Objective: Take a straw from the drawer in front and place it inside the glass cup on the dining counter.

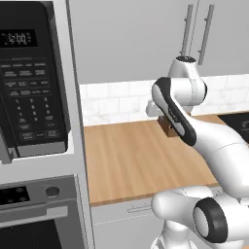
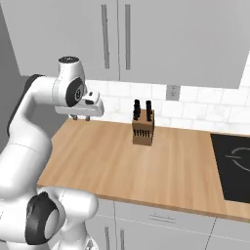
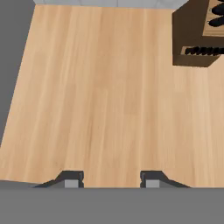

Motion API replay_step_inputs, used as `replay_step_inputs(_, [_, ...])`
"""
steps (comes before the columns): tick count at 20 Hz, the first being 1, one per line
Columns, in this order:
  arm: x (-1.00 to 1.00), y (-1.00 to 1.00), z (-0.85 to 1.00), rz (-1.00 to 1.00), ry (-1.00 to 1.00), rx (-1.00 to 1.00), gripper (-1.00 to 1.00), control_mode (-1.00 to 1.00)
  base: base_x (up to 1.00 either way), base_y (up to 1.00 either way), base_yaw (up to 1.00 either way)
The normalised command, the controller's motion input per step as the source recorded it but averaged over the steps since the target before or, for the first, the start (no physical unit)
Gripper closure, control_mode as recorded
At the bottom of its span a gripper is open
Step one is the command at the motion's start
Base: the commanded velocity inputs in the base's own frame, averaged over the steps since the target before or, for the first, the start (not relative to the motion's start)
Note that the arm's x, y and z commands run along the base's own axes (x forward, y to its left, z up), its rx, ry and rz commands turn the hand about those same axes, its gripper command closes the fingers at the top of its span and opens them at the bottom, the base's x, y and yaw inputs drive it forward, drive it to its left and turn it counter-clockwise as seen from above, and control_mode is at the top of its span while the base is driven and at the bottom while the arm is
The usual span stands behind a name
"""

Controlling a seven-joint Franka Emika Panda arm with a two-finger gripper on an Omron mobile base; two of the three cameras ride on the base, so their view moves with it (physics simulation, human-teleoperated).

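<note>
My gripper (image 2: 80,117) hangs a little above the left part of the wood-topped wall counter (image 2: 146,166), pointing down. In the hand view the gripper (image 3: 112,179) is open, its two dark fingertips (image 3: 72,179) apart over bare wood with nothing between them. Under the counter's front edge runs a light grey drawer front with a small bar handle (image 1: 138,208), also seen from the right (image 2: 161,218); it is shut. The straw, the glass cup and the dining counter are out of view.
A brown knife block (image 2: 143,128) stands near the tiled wall, right of the gripper, and shows at the hand view's corner (image 3: 197,37). A black cooktop (image 2: 234,166) is inset at the right. A microwave (image 1: 29,78) and oven (image 1: 34,214) fill the tall unit on the left.
</note>
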Motion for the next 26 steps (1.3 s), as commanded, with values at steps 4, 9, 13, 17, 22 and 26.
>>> replay_step_inputs(4, [0.00,0.00,0.00,0.00,0.00,0.00,-1.00,1.00,-0.07,0.03,0.04])
replay_step_inputs(9, [0.00,0.00,0.00,0.00,0.00,0.00,-1.00,1.00,-0.76,-0.41,0.31])
replay_step_inputs(13, [0.00,0.00,0.00,0.00,0.00,0.00,-1.00,1.00,-0.76,-0.34,0.42])
replay_step_inputs(17, [0.00,0.00,0.00,0.00,0.00,0.00,-1.00,1.00,-0.54,-0.40,0.52])
replay_step_inputs(22, [0.00,0.00,0.00,0.00,0.00,0.00,-1.00,1.00,-0.20,-0.60,0.45])
replay_step_inputs(26, [0.00,0.00,0.00,0.00,0.00,0.00,-1.00,1.00,-0.01,-0.62,0.42])
